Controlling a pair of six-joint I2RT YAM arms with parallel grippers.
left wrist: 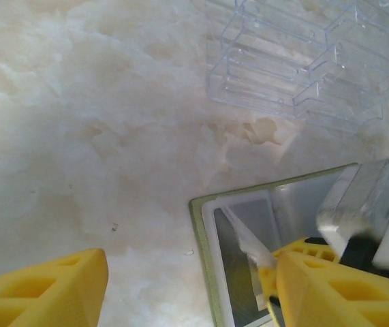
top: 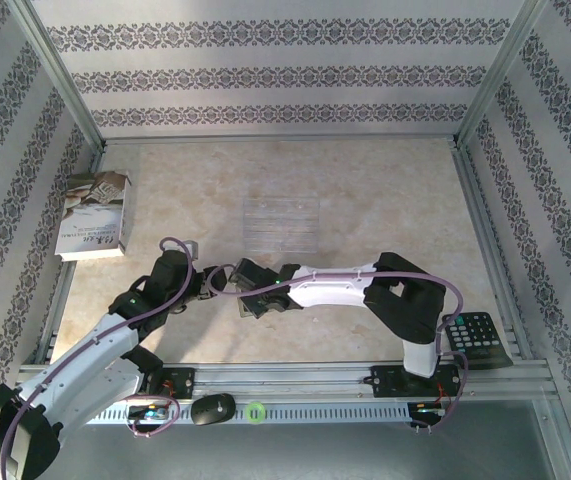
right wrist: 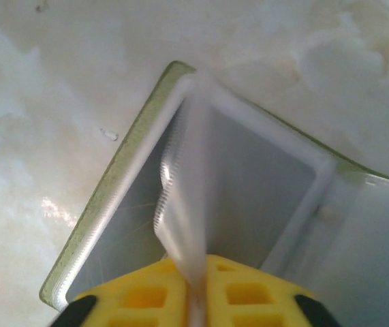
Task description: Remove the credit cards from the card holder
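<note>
Card holder's clear plastic sleeve pinched edge-on in right gripper (right wrist: 195,300); left gripper (left wrist: 180,276) spread, in the air above the table.

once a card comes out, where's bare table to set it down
Widest bare table: right side, between the clear tray, the right rail and the calculator. Also the far strip behind the tray. Crowded: near left, where the left gripper and the right gripper, pinching the clear sleeve, meet at the card holder.
</note>
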